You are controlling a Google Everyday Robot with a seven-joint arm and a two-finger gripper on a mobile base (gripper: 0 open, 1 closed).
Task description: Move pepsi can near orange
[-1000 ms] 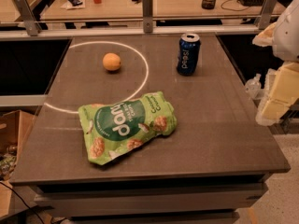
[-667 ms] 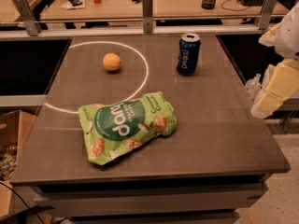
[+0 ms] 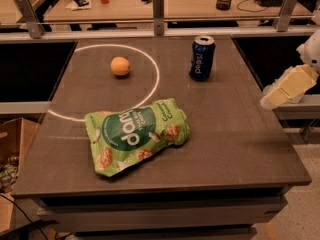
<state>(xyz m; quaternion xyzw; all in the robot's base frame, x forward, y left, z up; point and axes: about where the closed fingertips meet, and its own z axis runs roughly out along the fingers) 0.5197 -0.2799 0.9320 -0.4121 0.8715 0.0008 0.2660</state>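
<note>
The pepsi can [image 3: 202, 58] stands upright on the dark table [image 3: 240, 134], at the back right, just outside a white circle painted on the top. The orange [image 3: 120, 66] lies inside that circle at the back left, about a can's height or two to the left of the can. My gripper [image 3: 287, 86] shows as a cream-coloured part at the right edge of the view, off the table's right side and level with the can. It holds nothing that I can see.
A big green snack bag [image 3: 135, 134] lies flat in the middle front of the table. A metal rail with posts [image 3: 158, 6] runs behind the table, with a cluttered desk beyond. A cardboard box [image 3: 12, 149] stands on the floor at the left.
My gripper has come down a little and drifted slightly left along the table's right side. The can, the orange and the bag have not moved.
</note>
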